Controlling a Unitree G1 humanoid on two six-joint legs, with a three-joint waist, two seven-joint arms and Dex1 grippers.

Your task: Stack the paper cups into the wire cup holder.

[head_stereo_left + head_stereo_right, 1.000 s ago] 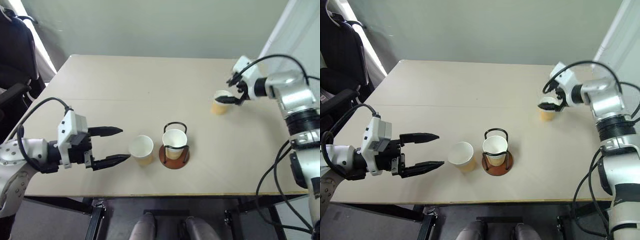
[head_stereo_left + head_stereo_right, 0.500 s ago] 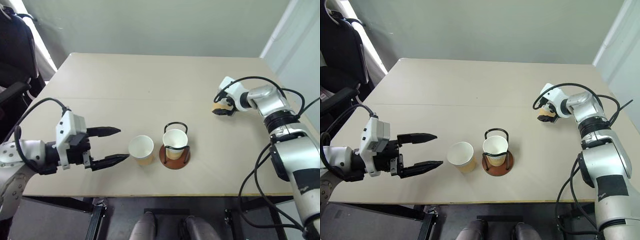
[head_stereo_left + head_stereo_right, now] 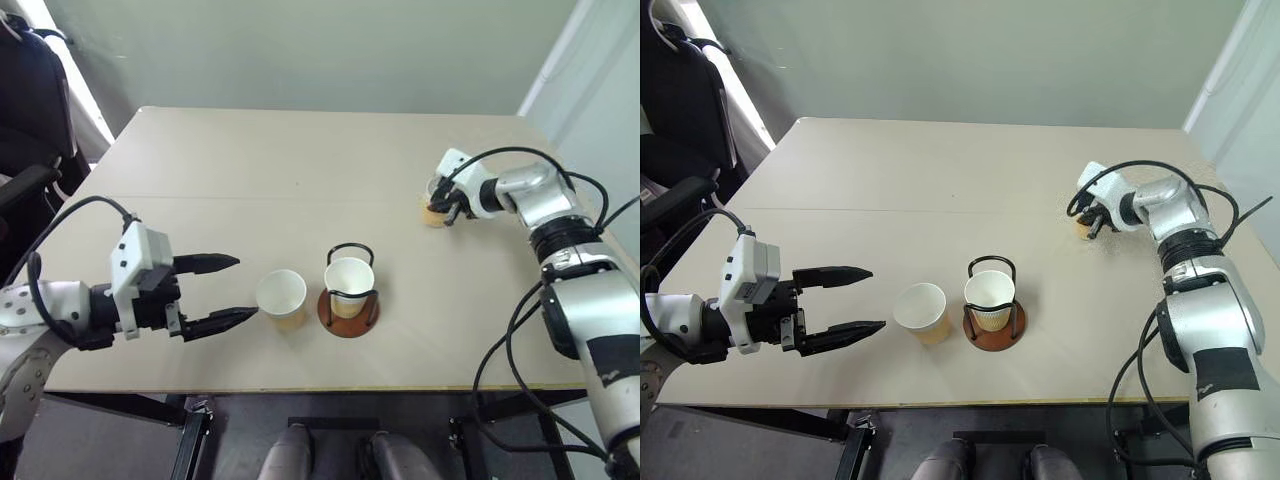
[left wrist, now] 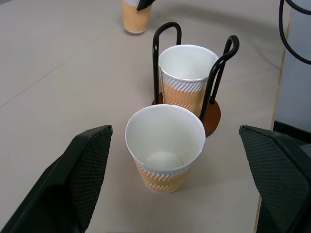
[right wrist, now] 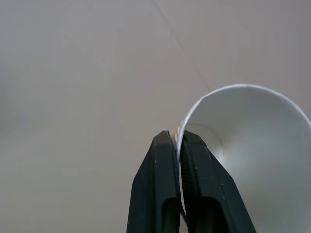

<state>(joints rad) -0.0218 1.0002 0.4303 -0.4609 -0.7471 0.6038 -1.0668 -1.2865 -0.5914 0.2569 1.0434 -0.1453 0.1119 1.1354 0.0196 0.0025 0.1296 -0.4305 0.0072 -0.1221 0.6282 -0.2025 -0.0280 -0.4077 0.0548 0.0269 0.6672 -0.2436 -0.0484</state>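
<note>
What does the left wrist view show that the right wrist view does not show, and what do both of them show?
Left wrist view: the wire cup holder with one paper cup seated in it, a loose cup standing just in front of it, and the open left end effector facing that cup.

Right wrist view: the right end effector pinching the wall of the far cup, one finger inside and one outside.

Both: that far cup, cut off by the left wrist picture's edge, and the beige table.
</note>
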